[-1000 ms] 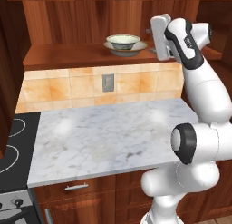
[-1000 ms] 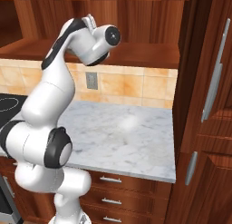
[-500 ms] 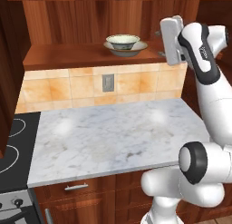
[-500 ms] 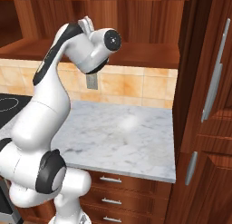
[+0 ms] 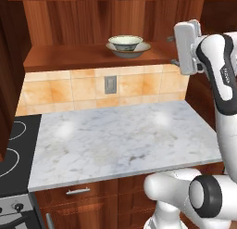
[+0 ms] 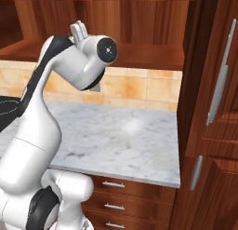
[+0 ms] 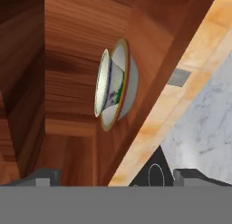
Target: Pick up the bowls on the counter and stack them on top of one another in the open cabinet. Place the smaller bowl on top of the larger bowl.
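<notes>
In the cabinet (image 5: 83,56), smaller bowl (image 5: 125,41) atop larger bowl (image 5: 139,50); pincer (image 7: 116,175) apart, empty.

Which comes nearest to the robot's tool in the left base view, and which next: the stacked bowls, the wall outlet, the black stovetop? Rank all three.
Measured from the tool, up beside the cabinet shelf at right:
1. The stacked bowls, on the shelf just left of it, at about its height.
2. The wall outlet, lower on the tiled backsplash.
3. The black stovetop, far left, beyond the counter.

Glossy veined marble counter (image 5: 120,144), reddish grained wood cabinet (image 5: 69,56), glazed ceramic bowls (image 5: 127,45).
</notes>
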